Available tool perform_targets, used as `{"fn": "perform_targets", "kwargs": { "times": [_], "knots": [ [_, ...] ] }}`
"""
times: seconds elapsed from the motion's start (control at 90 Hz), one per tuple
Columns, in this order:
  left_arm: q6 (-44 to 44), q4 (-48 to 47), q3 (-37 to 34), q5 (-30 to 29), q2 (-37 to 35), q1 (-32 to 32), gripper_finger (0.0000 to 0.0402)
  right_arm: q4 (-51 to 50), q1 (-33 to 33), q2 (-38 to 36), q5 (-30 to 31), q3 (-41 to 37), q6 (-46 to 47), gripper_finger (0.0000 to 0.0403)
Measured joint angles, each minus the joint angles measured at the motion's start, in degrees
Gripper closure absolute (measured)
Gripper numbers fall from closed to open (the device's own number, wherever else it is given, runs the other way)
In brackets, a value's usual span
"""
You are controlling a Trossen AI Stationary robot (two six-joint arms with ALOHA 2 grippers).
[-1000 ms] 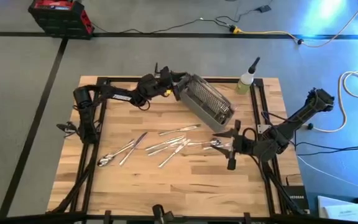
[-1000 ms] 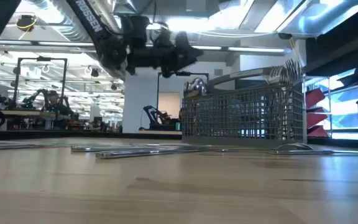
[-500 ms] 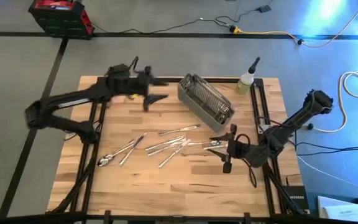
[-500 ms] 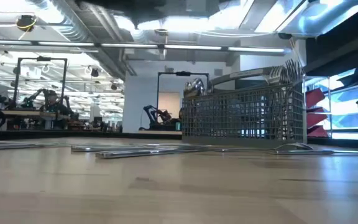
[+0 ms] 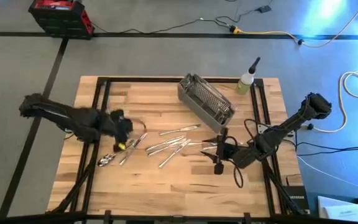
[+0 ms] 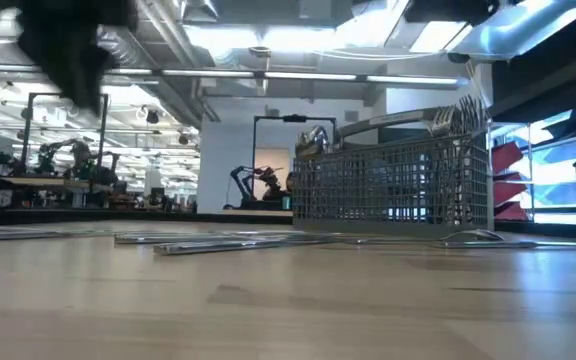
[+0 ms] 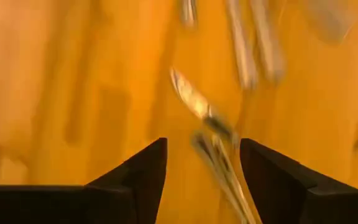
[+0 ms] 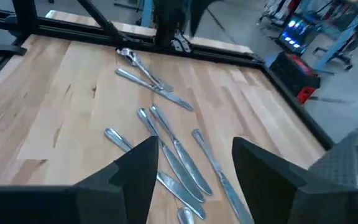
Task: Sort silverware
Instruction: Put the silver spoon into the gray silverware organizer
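Across the middle of the pale wooden surface (image 5: 166,186) lie slim shiny metal silverware pieces (image 5: 169,144). Left pincer (image 5: 127,130), released, hovers near their left end; right pincer (image 5: 217,152), released, near their right.

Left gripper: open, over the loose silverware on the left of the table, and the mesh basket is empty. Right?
Not quite. The mesh basket is not empty: the low view shows silverware standing in it. The rest holds: the left gripper is open over the loose silverware on the table's left side, seen in the high and left wrist views.
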Motion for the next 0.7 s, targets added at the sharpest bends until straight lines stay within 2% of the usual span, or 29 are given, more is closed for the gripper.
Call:
{"fn": "perform_targets", "kwargs": {
  "times": [0.156,0.3,0.556,0.7],
  "knots": [
    [-12.29,-0.76,-5.16,0.28,9.59,-3.76,0.0221,0.17,-2.51,0.89,-2.72,0.02,1.54,0.0213],
    [-16.47,0.20,-6.15,-0.02,15.88,-7.66,0.0227,0.23,-3.60,1.63,-4.40,0.01,2.00,0.0213],
    [-28.82,0.45,-6.13,4.90,16.17,-17.70,0.0228,0.19,-3.91,1.77,-4.97,0.00,2.68,0.0213],
    [-34.79,0.15,-6.13,5.73,16.17,-22.83,0.0228,0.15,-3.91,1.79,-4.97,0.00,2.51,0.0213]
  ]
}}
